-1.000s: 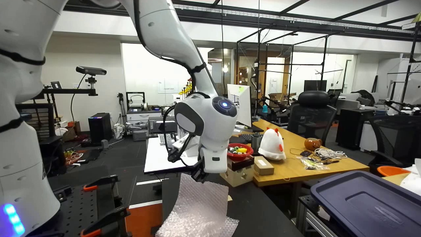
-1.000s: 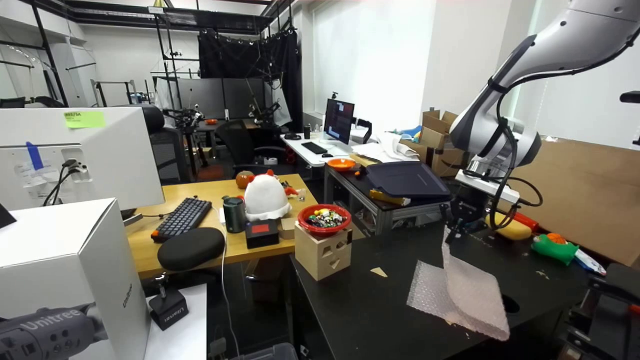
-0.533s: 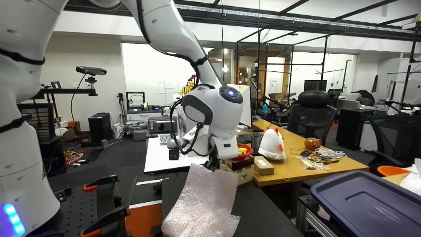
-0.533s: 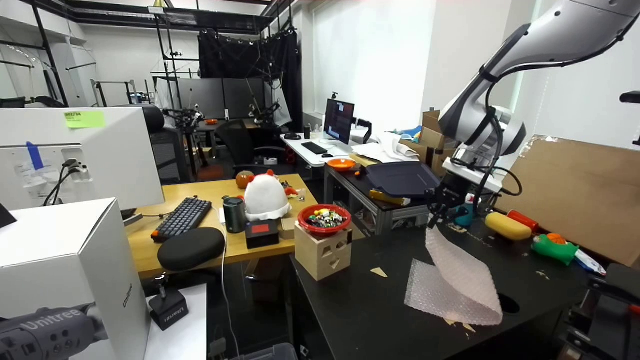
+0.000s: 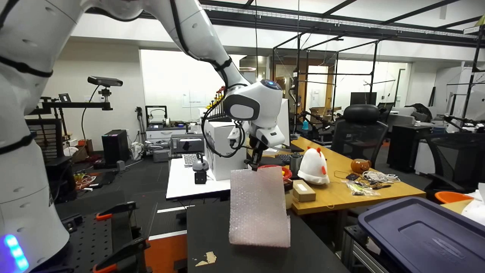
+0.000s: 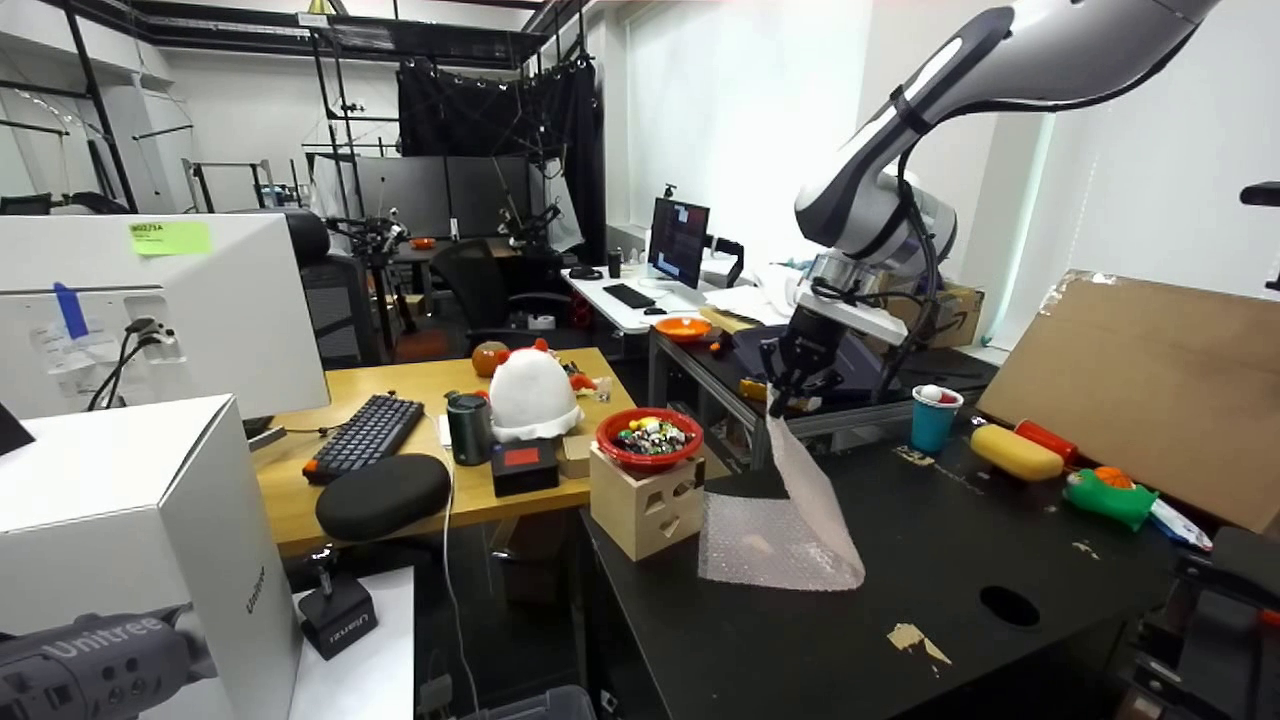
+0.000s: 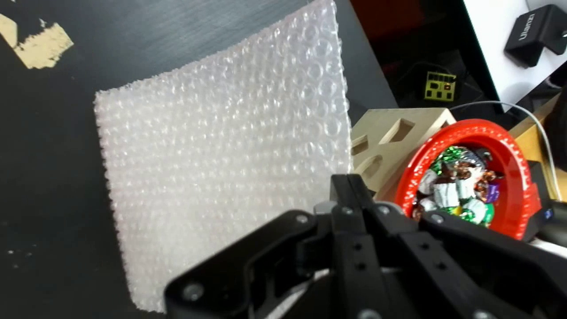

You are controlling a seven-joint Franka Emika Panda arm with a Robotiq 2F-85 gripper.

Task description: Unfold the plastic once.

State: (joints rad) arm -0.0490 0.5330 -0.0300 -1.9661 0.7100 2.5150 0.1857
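The plastic is a pale, translucent sheet of bubble wrap (image 5: 259, 212). Its upper layer (image 6: 818, 490) rises steeply from a fold, while the lower layer (image 6: 750, 550) lies flat on the black table (image 6: 790, 665) against the wooden box. At the raised top edge, my gripper (image 6: 778, 408) is shut with the sheet pinched in its tips. The same grip on the edge shows in an exterior view, where the gripper (image 5: 254, 166) stands above the sheet's middle. In the wrist view the fingertips (image 7: 343, 184) are together, and the plastic (image 7: 221, 146) spreads beneath and to their left.
A wooden shape box (image 6: 640, 510) carries a red bowl (image 6: 650, 440) of wrapped sweets, close to the sheet. Toward the cardboard panel (image 6: 1150, 400) stand a blue cup (image 6: 933, 420), a yellow block (image 6: 1016, 453) and a green toy (image 6: 1110, 497). Torn scraps (image 5: 207, 258) lie on the table.
My gripper has risen and moved toward the wooden box, still gripping the edge. The upper layer is lifted higher, and the whole sheet has slid toward the box, uncovering the table hole and scraps.
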